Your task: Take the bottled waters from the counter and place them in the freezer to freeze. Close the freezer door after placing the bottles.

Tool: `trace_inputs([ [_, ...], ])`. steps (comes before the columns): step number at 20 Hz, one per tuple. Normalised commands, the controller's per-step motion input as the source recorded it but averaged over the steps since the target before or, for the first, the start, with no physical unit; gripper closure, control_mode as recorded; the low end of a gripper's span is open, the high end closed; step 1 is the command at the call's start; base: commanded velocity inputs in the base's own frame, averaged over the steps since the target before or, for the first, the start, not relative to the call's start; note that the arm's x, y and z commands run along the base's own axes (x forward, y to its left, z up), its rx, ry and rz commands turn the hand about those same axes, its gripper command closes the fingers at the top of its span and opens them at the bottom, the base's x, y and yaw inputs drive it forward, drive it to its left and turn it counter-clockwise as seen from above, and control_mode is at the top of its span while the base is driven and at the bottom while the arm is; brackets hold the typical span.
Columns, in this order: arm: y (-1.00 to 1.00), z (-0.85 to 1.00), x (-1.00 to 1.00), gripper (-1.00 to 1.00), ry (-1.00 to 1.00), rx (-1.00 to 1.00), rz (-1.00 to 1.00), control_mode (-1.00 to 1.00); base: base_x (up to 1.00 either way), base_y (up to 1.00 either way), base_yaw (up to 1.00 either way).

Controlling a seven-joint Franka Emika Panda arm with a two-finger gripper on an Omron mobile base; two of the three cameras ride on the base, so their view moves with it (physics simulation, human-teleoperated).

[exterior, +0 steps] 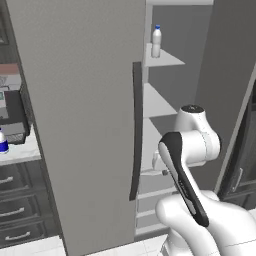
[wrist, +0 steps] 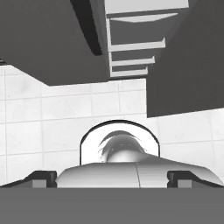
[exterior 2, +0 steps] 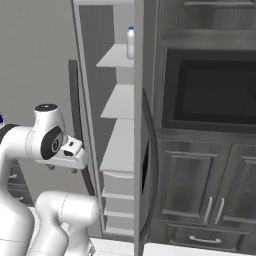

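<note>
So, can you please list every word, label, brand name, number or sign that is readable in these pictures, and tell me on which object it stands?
No text can be read in any of the views.
Bottle on the top freezer shelf: whitish label, too small to show any print.
Bottle on the counter: dark blue band, nothing legible.
Freezer door and its handle: plain, no marking.
Oven and the cabinets below: no visible signs.
</note>
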Motion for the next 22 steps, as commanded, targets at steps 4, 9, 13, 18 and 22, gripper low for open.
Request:
trace_inputs([
  [4, 0.00, 0.00, 0.00, -1.00, 0.00, 0.00, 0.00, 1.00, -0.11, 0.71, 0.02],
  [9, 0.00, 0.00, 0.00, -1.00, 0.00, 0.00, 0.00, 1.00, -0.01, 0.99, 0.04],
  [13, 0.00, 0.00, 0.00, -1.00, 0.00, 0.00, 0.00, 1.00, 0.00, 1.00, 0.02],
  [18, 0.00, 0.00, 0.00, -1.00, 0.00, 0.00, 0.00, 1.00, 0.01, 0.99, 0.00],
  [22, 0.00, 0.00, 0.00, -1.00, 0.00, 0.00, 0.00, 1.00, 0.16, 0.91, -0.01],
])
